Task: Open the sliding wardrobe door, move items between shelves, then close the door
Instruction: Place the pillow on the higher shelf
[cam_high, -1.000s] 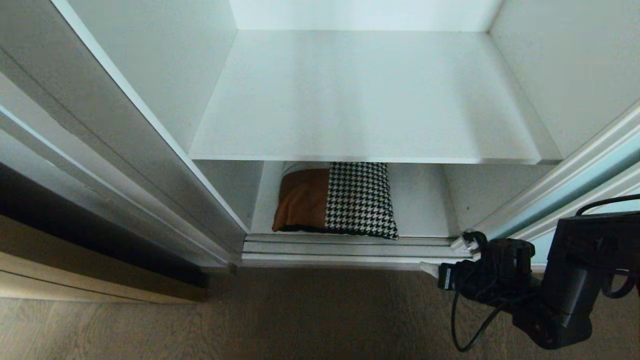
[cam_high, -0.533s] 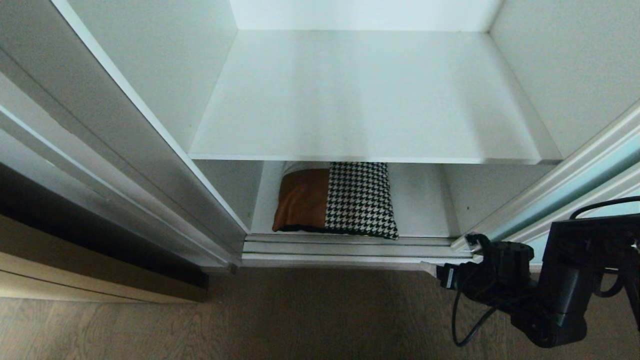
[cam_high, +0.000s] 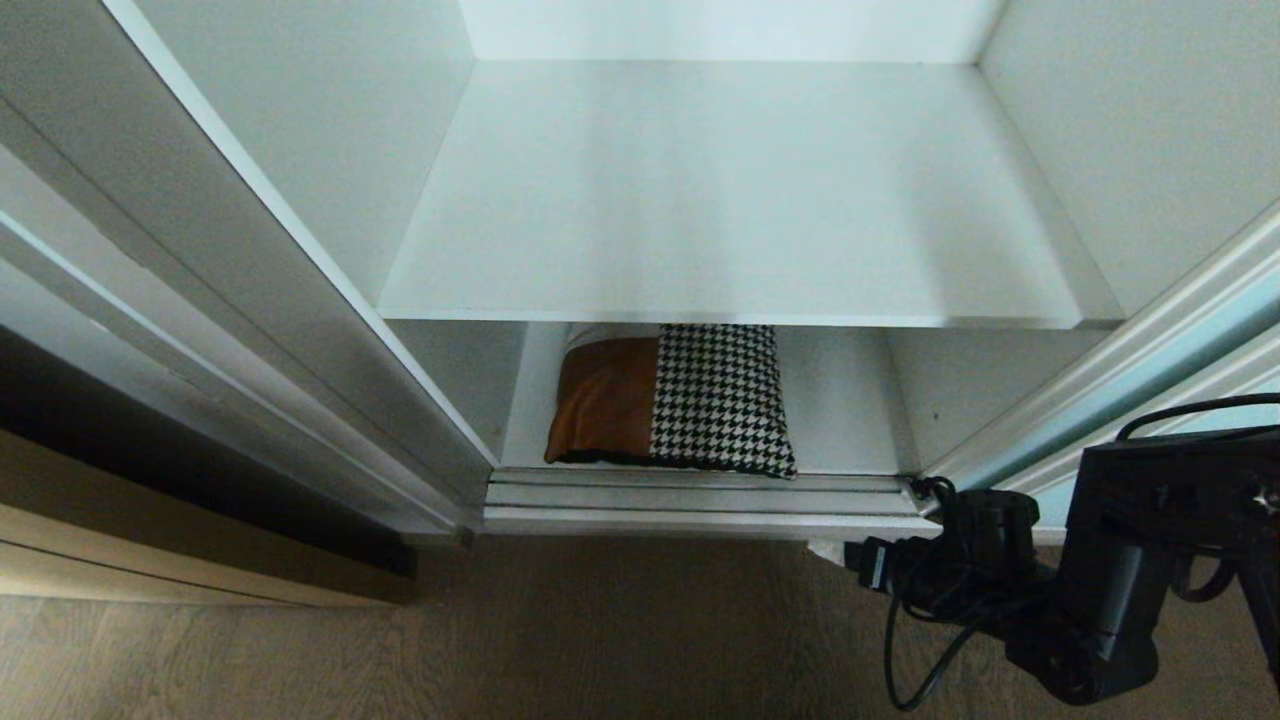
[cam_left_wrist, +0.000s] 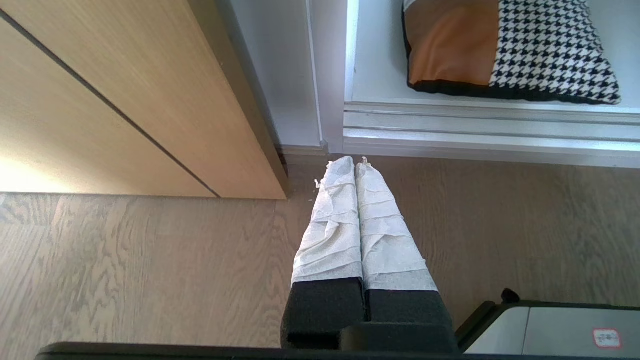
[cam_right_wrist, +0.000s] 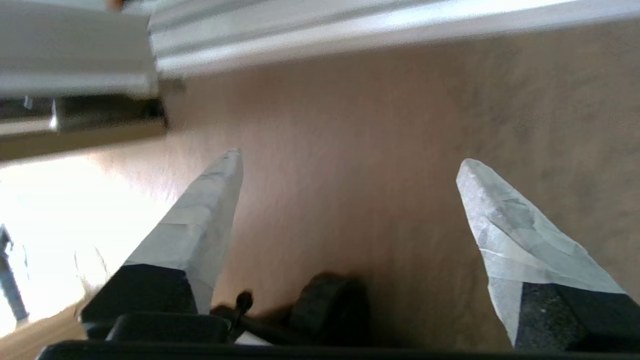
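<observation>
The sliding wardrobe door (cam_high: 1150, 375), pale aqua glass in a silver frame, stands pushed to the right, so the wardrobe is open. The cushion (cam_high: 670, 400), tan leather and houndstooth, lies on the lower shelf (cam_high: 845, 400), partly under the bare upper shelf (cam_high: 730, 190). The left wrist view also shows the cushion (cam_left_wrist: 500, 50). My right arm (cam_high: 1000, 590) hangs low by the door's foot. Its gripper (cam_right_wrist: 350, 157) is open over the wood floor, holding nothing. My left gripper (cam_left_wrist: 355, 162) is shut and empty above the floor, near the wardrobe's left corner.
A silver floor track (cam_high: 700, 495) runs along the wardrobe's front. A tan wood cabinet (cam_left_wrist: 125, 100) stands to the left of the opening. White side walls (cam_high: 330, 150) bound the shelves. Wood floor (cam_high: 600, 630) lies in front.
My right arm has drifted a little left and down in the head view, away from the sliding door's foot. The cushion, door and left arm have not moved.
</observation>
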